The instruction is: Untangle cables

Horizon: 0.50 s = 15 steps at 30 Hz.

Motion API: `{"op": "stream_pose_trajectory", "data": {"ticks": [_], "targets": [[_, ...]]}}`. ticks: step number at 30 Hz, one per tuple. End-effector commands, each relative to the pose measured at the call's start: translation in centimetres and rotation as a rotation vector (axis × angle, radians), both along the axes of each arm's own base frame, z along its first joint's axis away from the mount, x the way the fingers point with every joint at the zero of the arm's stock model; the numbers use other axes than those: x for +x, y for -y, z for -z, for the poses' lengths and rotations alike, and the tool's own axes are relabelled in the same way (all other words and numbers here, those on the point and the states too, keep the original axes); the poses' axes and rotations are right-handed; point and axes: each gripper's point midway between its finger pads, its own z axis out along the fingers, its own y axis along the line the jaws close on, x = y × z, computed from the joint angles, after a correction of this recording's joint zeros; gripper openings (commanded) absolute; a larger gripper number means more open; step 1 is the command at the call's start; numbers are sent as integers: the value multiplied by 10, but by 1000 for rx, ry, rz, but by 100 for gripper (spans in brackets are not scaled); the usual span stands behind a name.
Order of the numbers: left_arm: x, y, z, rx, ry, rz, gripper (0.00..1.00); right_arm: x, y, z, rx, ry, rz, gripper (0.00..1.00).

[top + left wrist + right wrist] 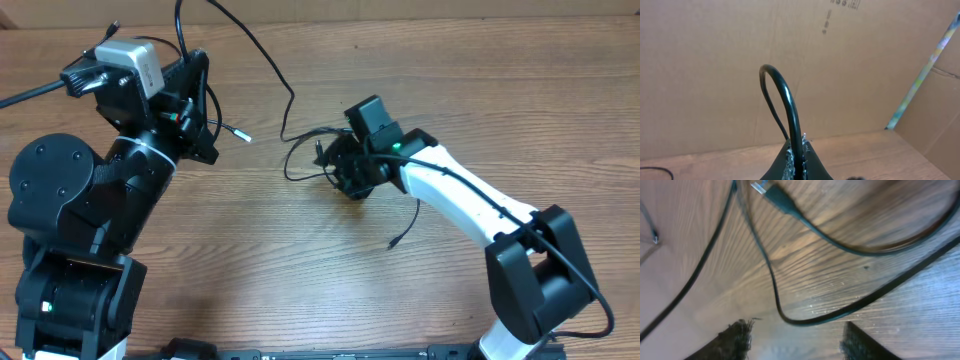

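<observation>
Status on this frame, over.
Left gripper shut on a cable loop. Right gripper open, low over the tangle. Nothing in the way.

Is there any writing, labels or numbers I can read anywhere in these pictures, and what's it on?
Dark print at the top of the cardboard wall, left wrist view: cut off and blurred, unreadable.
Small marks just below it: too small to read.
Overhead view: print on the side of the white camera module on the left arm, too small to read. Right wrist view: no writing visible.

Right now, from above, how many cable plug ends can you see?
4. Two plugs beside the left end effector; one in the tangle by the right end effector; one lying alone beside the right arm. More may be hidden.
</observation>
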Motion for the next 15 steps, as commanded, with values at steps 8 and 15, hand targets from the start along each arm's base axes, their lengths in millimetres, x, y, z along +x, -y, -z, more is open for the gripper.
{"op": "stream_pose_trajectory", "data": {"ticks": [8, 15], "targets": [[8, -44, -17, 52, 78, -255, 4, 1, 71, 52, -346, -78, 222, 4], [1, -87, -50, 121, 158, -454, 4, 4, 162, 56, -583, -129, 340, 4]]}}
